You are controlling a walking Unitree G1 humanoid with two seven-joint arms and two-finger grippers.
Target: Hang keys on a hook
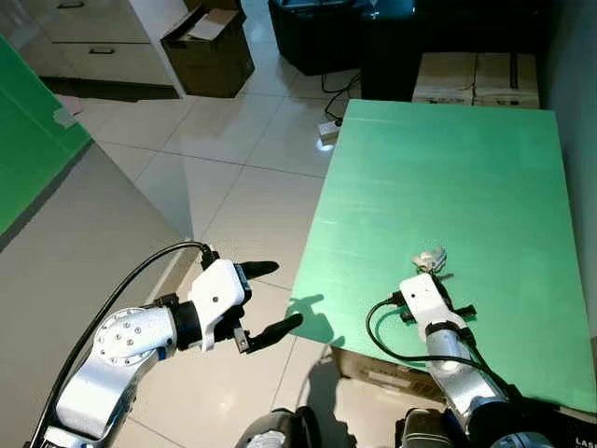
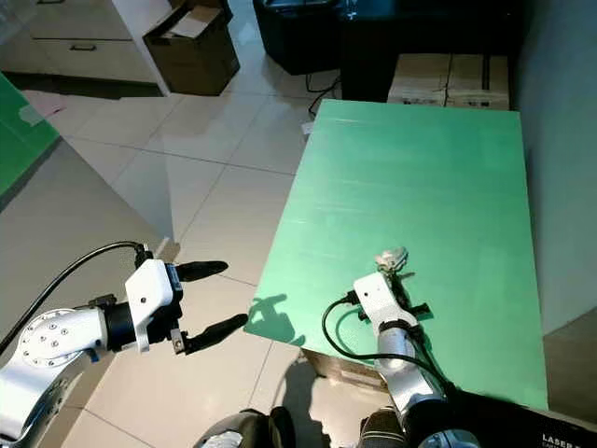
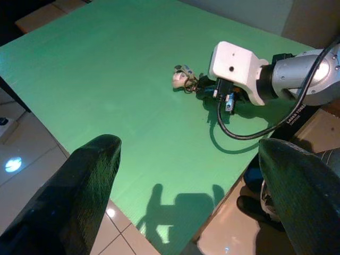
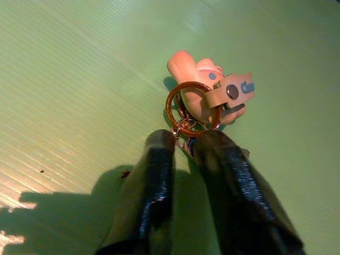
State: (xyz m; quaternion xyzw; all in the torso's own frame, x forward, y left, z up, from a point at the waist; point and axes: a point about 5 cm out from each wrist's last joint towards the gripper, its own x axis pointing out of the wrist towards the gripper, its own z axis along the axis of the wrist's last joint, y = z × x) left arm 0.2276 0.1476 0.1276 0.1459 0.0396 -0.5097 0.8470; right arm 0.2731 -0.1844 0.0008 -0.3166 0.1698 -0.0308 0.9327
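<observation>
Right hand [image 4: 183, 139] lies low on the green worktop [image 1: 448, 187], near its front edge, with its two black fingers drawn close together around the small links of the keys [image 4: 204, 98]; the fingertips meet the bunch just below its brass ring. The keys rest flat on the worktop, touching the fingertips: a brass ring, a pale leather tab with a stud, and a pinkish fob beyond them. Whether metal is truly pinched between the fingers or only beside them cannot be told, though the fingers look nearly closed.

Left hand [image 1: 270, 299] hovers over the tiled floor [image 1: 233, 177] just beside the worktop's left edge, its fingers spread wide apart and holding nothing. Its shadow falls on the near left corner of the worktop.

Green surface stretches bare on every side of the keys, with the most open room toward the far edge and the left. A black cable loops from the right wrist across the front edge.

Farther off, a white power strip [image 1: 327, 132] sits on the floor by the far left corner of the worktop. Beyond it stands an open brown cardboard box [image 1: 210, 47] with a pale sheet lying inside. Two closed cardboard boxes [image 1: 476, 79] sit past the worktop's far edge, beside a dark cabinet [image 1: 326, 33]. White drawers [image 1: 93, 42] line the far left.
</observation>
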